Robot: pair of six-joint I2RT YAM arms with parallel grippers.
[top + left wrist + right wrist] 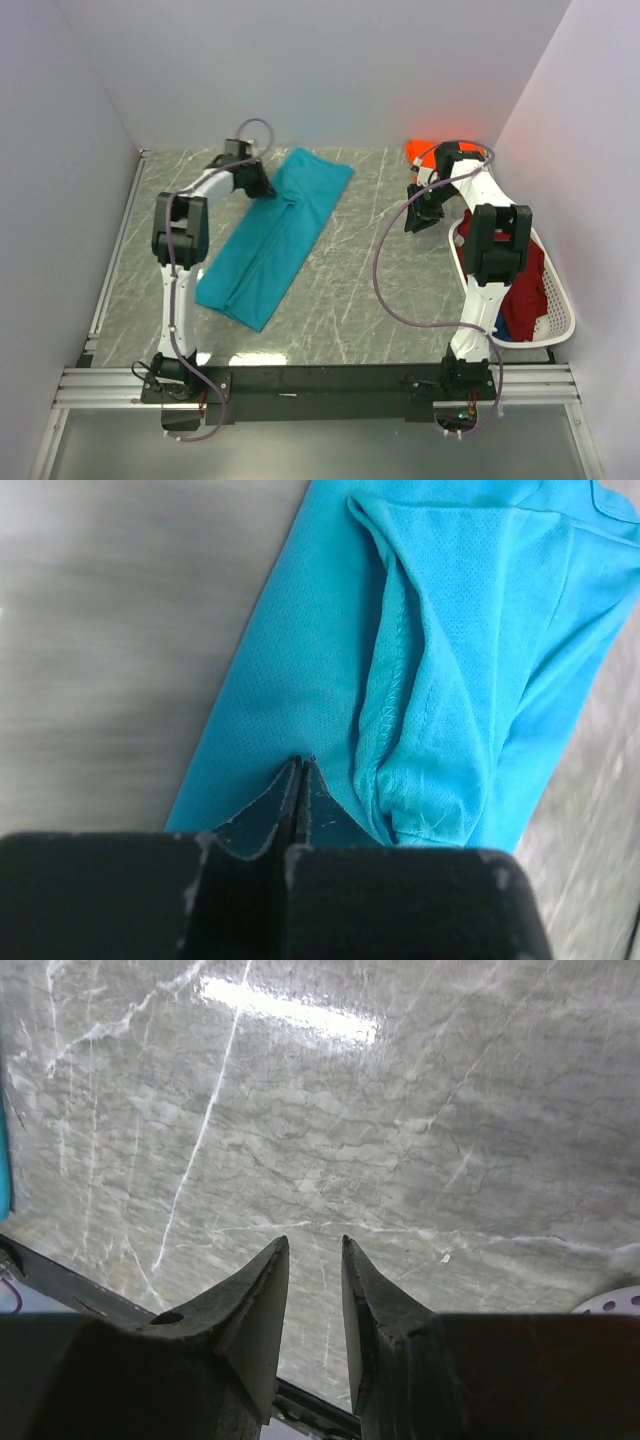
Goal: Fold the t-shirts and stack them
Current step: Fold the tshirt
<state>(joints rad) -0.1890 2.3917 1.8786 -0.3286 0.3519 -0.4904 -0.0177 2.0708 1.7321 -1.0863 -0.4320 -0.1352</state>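
Note:
A teal t-shirt (275, 235) lies folded into a long strip across the left half of the table. My left gripper (262, 187) is at the shirt's far left edge. In the left wrist view its jaws (302, 760) are closed together just above the teal cloth (300, 660), with no cloth seen between them. A folded sleeve (430, 730) lies beside them. My right gripper (418, 222) hovers over bare table with its jaws (315, 1242) a little apart and empty. An orange t-shirt (418, 150) lies at the back right. Dark red (525, 275) and blue (515, 325) shirts are in the basket.
A white plastic laundry basket (560, 300) stands at the right edge of the table, beside the right arm; its rim shows in the right wrist view (610, 1302). The marble tabletop (360, 270) is bounded by walls on the left, back and right.

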